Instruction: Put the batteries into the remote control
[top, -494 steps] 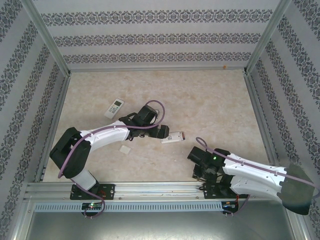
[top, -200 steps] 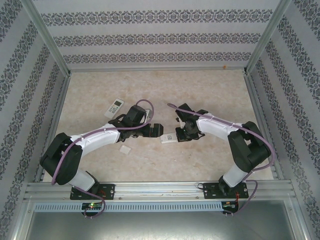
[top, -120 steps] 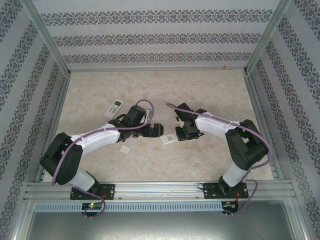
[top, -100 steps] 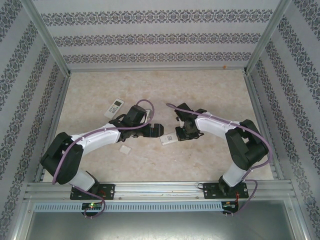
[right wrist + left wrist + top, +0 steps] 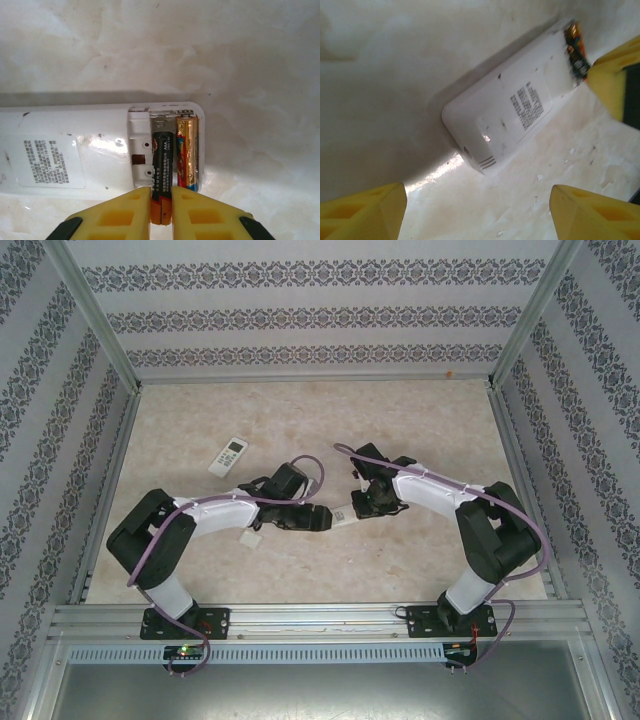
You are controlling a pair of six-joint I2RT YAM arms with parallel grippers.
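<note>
Overall two remotes (image 5: 231, 455) (image 5: 342, 512), two batteries (image 5: 186, 150) (image 5: 162, 150), dark battery (image 5: 162, 170) in right tool (image 5: 161, 200)

We've got the remote control (image 5: 75, 150) in white plastic, smooth with a soft sheen and scuffed here and there, and a printed label (image 5: 47, 162) stuck flat on it. The dark battery (image 5: 161, 165) wears a glossy black wrap, while the orange-gold battery (image 5: 186, 155) shines like foil. On the right gripper (image 5: 161, 205) we see yellow plastic fingers (image 5: 117, 215), matt, moulded with square pockets. The table (image 5: 150, 50) looks polished and marbled, throwing back light, and the frame rails (image 5: 320, 618) are brushed metal.
</note>
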